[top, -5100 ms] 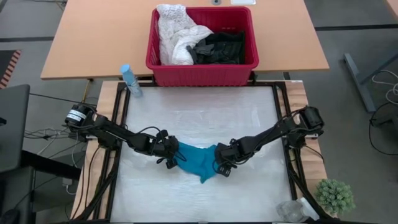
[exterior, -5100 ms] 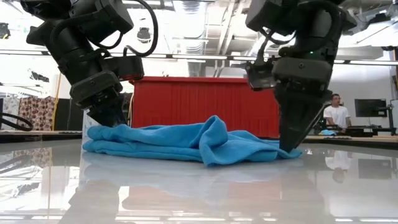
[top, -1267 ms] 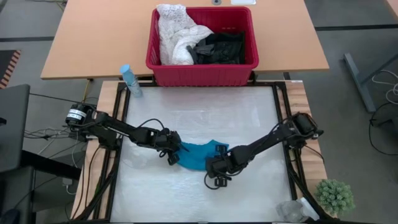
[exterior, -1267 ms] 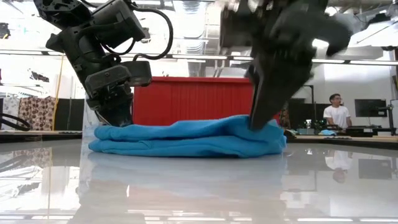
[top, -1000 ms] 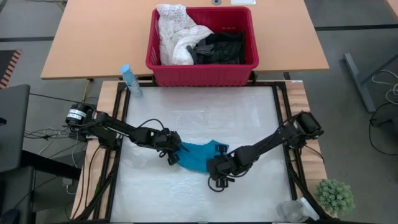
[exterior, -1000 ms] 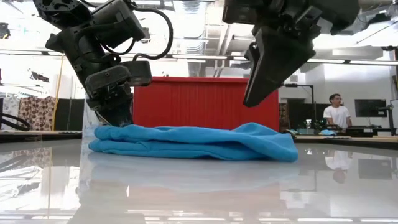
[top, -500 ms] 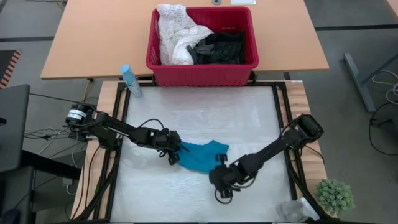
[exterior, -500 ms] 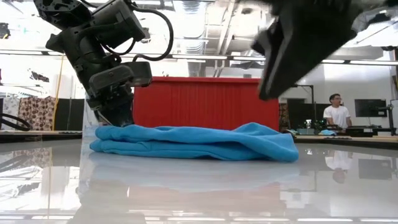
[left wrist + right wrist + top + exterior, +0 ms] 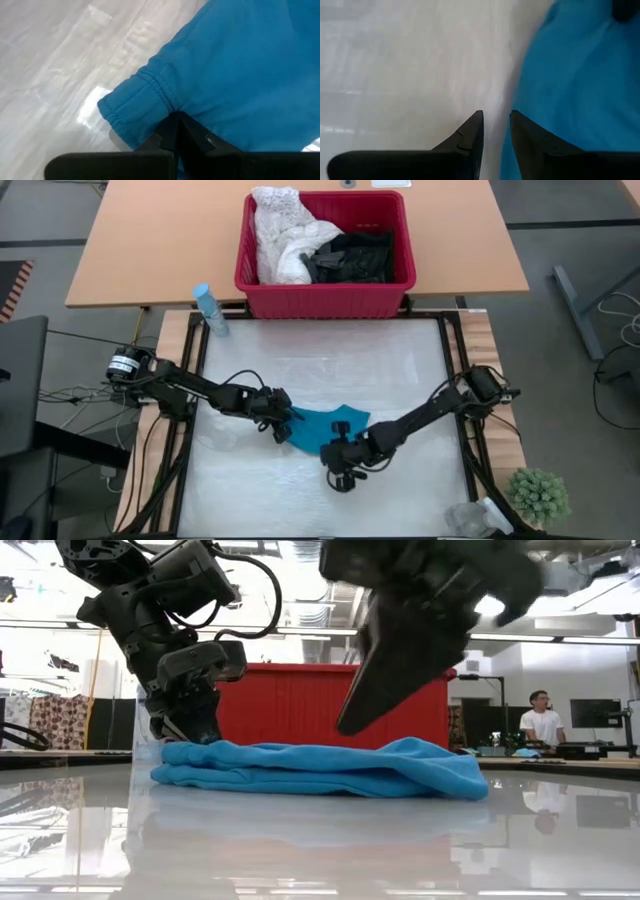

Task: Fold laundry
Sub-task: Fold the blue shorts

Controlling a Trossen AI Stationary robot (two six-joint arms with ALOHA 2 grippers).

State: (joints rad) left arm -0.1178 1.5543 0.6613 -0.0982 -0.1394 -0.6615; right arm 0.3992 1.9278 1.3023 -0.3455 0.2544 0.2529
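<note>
Teal garment [image 9: 322, 429] pinched by left tool [image 9: 287, 420], right tool [image 9: 338, 464] above

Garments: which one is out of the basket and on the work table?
The small teal garment, lying folded between the two grippers. The white lacy one and the black ones sit in the red basket.

No readable text, labels, brands, numbers or signs anywhere on the table, arms, basket or room in any view.
</note>
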